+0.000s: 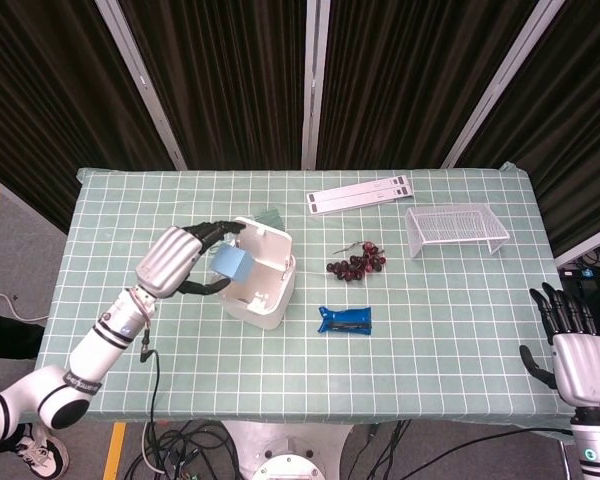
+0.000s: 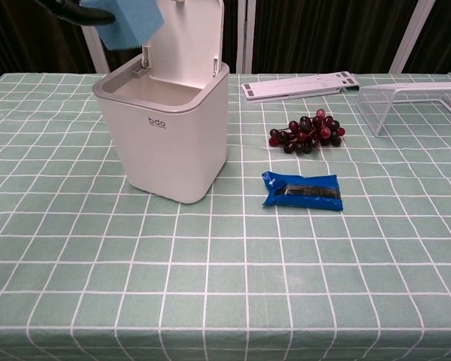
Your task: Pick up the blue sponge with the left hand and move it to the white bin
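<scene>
My left hand (image 1: 185,259) grips the blue sponge (image 1: 229,263) and holds it in the air over the left part of the white bin's (image 1: 265,298) opening. In the chest view the blue sponge (image 2: 128,20) hangs above the white bin (image 2: 173,143), and only dark fingertips (image 2: 74,9) of that hand show at the top left. The bin's lid stands upright at the back. My right hand (image 1: 578,358) hovers off the table's right front corner, fingers spread, holding nothing.
A bunch of dark grapes (image 1: 357,263) and a blue packet (image 1: 345,320) lie right of the bin. A wire rack (image 1: 456,227) and a flat white strip (image 1: 360,194) sit at the back right. The green checked tablecloth (image 1: 130,210) covers the table.
</scene>
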You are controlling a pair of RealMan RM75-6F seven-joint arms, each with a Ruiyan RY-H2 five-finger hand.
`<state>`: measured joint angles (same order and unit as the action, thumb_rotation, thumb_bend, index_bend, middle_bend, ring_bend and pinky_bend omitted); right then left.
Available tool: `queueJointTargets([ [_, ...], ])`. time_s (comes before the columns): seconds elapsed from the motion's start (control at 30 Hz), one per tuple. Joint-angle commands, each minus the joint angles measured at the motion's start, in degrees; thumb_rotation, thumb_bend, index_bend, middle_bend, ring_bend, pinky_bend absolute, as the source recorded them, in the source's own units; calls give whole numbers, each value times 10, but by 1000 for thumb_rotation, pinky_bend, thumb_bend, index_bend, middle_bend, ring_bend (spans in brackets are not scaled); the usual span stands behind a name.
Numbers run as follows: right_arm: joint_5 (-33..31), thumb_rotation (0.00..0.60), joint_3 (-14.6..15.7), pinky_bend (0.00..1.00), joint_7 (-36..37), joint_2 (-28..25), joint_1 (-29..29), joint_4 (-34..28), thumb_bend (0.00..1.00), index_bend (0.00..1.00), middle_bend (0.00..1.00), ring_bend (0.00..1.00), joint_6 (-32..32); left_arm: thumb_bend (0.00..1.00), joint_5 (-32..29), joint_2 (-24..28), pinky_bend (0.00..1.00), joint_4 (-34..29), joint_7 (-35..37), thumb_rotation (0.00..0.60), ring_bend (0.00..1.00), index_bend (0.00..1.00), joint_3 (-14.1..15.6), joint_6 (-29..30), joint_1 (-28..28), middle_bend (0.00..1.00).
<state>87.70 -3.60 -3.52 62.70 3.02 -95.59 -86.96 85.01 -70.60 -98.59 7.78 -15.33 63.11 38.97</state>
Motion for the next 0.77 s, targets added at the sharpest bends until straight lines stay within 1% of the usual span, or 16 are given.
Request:
queueJointTargets([
  [0.03,-1,600,0,0,2,0,0,2,249,0,0,0,0,37,3,-8,403,10,19,600,137,24,2,17,-2,24],
  [0.1,-2,600,0,0,3,0,0,3,250,0,0,0,0,13,8,-7,369,12,30,600,107,16,4,24,-4,9],
  [0.17,-2,600,0,0,3,1,0,3,250,0,0,0,1,2,17,-2,361,12,34,600,105,16,8,35,-9,8],
  [0.27,-1,600,-1,0,4,2,1,4,250,0,0,0,1,0,29,11,346,9,19,600,105,16,18,56,-23,17],
  [0.33,-1,600,-1,0,4,2,1,4,250,0,0,0,1,0,35,24,338,6,-1,600,105,16,30,74,-40,28],
  [0.43,-1,600,0,0,6,2,0,5,250,0,0,0,0,0,40,45,316,6,-53,600,105,20,56,110,-80,46],
  [0.53,-3,600,-1,0,8,0,-1,6,249,0,0,0,-2,5,36,56,292,11,-94,600,105,36,92,153,-134,67],
  [0.57,-3,600,-1,0,8,-1,-2,5,249,0,0,0,-3,10,36,58,284,15,-100,600,105,41,109,170,-158,71],
  [0.67,1,600,0,0,5,-2,-3,3,250,0,0,0,-6,21,39,50,268,43,-110,600,105,46,153,216,-219,81],
  [0.77,3,600,1,0,3,1,-3,3,250,0,0,0,-7,25,28,27,263,75,-126,600,100,49,179,248,-268,87],
])
